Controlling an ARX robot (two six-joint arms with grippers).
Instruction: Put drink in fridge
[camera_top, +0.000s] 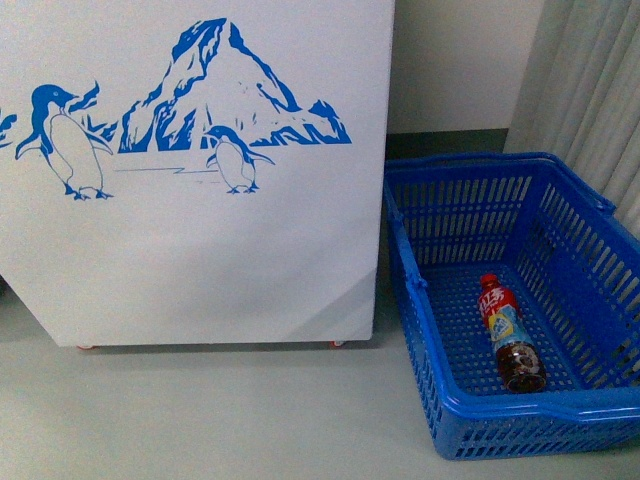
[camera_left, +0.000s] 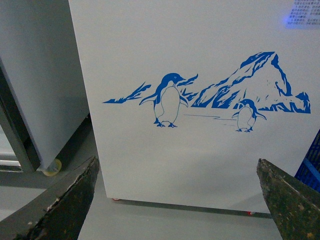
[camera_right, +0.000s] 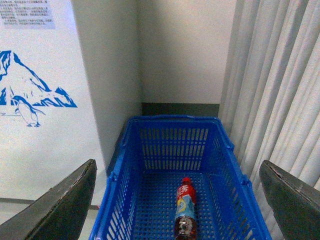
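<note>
Finds the left hand (camera_left: 176, 162) released, its two dark fingers (camera_left: 70, 205) spread wide and grasping nothing, aimed at the front face of the fridge (camera_left: 150, 50) without touching it. Finds the right hand (camera_right: 177, 163) likewise released and empty, its two digits set far apart, aimed toward the blue basket (camera_right: 175, 119) and clear of it. Locates the drink (camera_right: 185, 210) in the right wrist view framed between that hand's two digits but well apart from them, lying on its side on the basket's bottom, red cap toward the far wall. Confirms the same from the front view: drink (camera_top: 510, 335) flat in the basket (camera_top: 540, 408), about midway between the side walls, base close to the near wall, dark liquid visible below the label. Places the basket on the floor (camera_top: 200, 430), just beside the fridge (camera_top: 200, 260) on its right, with a narrow gap between the two. Notes on the fridge a white front with a blue drawing of penguins (camera_top: 62, 140) and a mountain (camera_top: 225, 90), small red wheels (camera_top: 87, 347) under the lower edge, and a printed label (camera_left: 302, 12) near an upper corner, text too small to read. Cannot tell the state of the lid, out of frame in every view. Notes a plain grey cabinet (camera_left: 40, 75) on a beige caster (camera_left: 52, 167) beside the fridge, a dark gap between them. Notes a pale curtain (camera_top: 590, 90) behind and to the right of the basket, and a light wall (camera_right: 180, 50) with a dark skirting strip (camera_right: 180, 109) beyond its far end.
</note>
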